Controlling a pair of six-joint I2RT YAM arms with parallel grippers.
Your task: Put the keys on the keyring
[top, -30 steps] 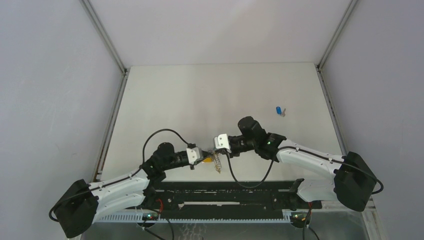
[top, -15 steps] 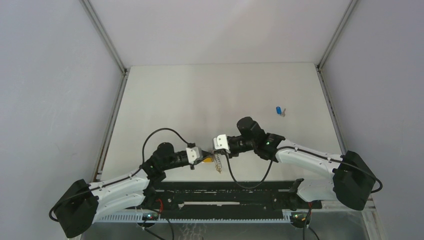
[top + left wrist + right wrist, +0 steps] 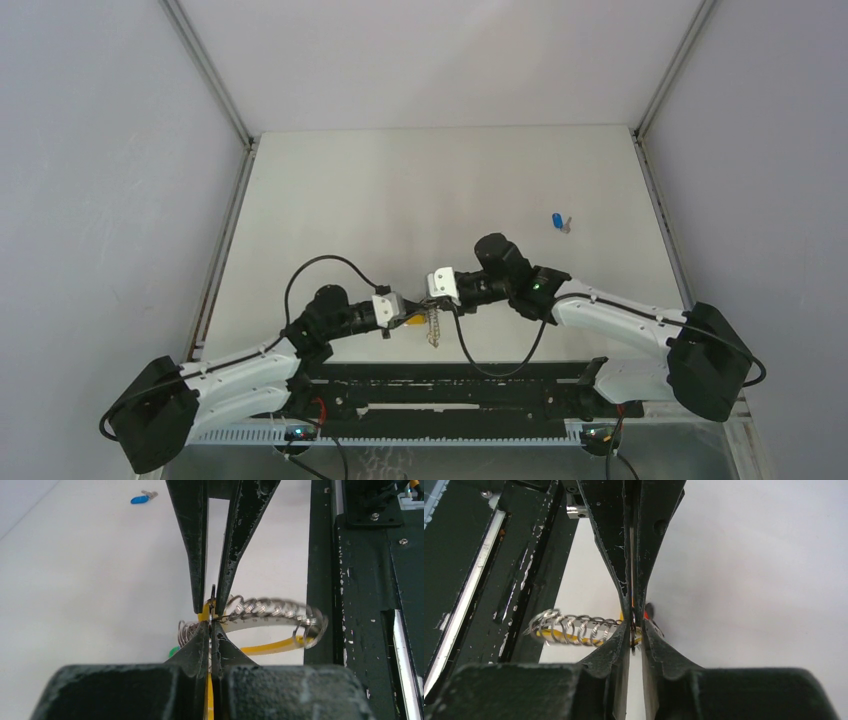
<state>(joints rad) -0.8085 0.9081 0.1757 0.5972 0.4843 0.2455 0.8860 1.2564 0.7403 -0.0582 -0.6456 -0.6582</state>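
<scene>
threading, i judge, the yellow key onto the keyring at six o'clock, my left jaws pinching the keyring; whether my right jaws are gripping, i cannot tell. the blue key at two o'clock is waiting next.

Both arms low, reaching inward, tips meeting nose-to-nose at centre; L gripper clamped tight, R gripper parted a crack.

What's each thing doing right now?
left gripper, shut on the keyring
right gripper, almost shut at the keyring; grip unclear
keyring, chain dangling between the grippers
blue key, lying alone on the table
</scene>
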